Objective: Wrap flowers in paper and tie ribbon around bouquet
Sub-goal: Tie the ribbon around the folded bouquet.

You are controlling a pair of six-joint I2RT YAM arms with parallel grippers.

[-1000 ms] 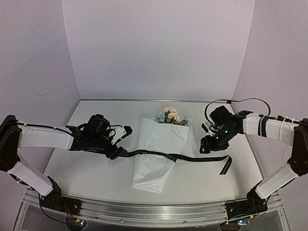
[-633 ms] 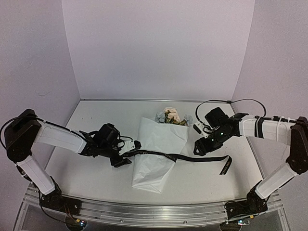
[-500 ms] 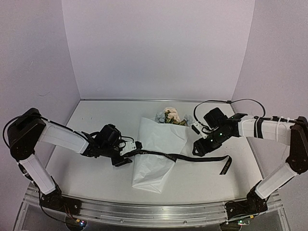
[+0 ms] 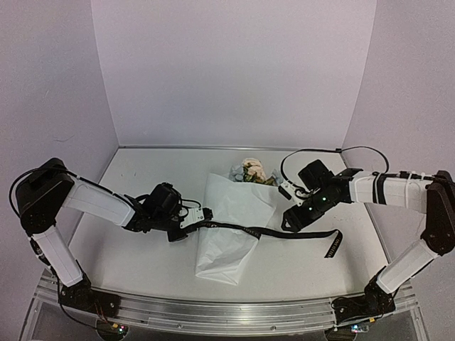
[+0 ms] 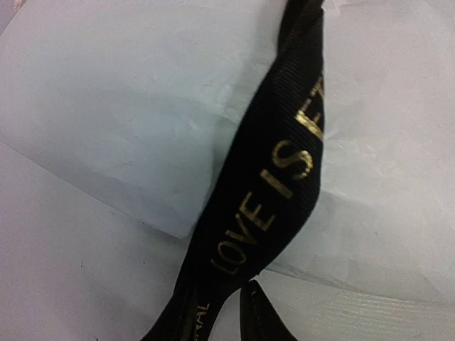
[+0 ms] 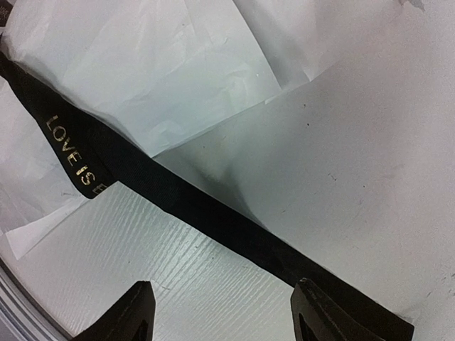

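The bouquet lies mid-table, its white paper [image 4: 229,231] a cone with the flowers [image 4: 252,170] poking out at the far end. The black ribbon [image 4: 284,233] with gold lettering lies across the cone, its free end at the right. My left gripper [image 4: 188,225] is at the cone's left edge, jaws narrowed onto the ribbon [image 5: 274,185]; both fingers show, with the ribbon between them. My right gripper [image 4: 290,222] hovers open just right of the cone, above the ribbon [image 6: 213,213], which runs past its right finger [image 6: 313,312]; the paper [image 6: 142,64] lies beyond.
The white table [image 4: 142,177] ends in lavender walls at the back and both sides. A metal rail [image 4: 227,312] runs along the near edge between the two arm bases. The ribbon's loose tail [image 4: 333,245] lies on the table at the right.
My left gripper has slid right to the cone's edge and closed its jaws on the ribbon. The right gripper has drifted left toward the cone, still open.
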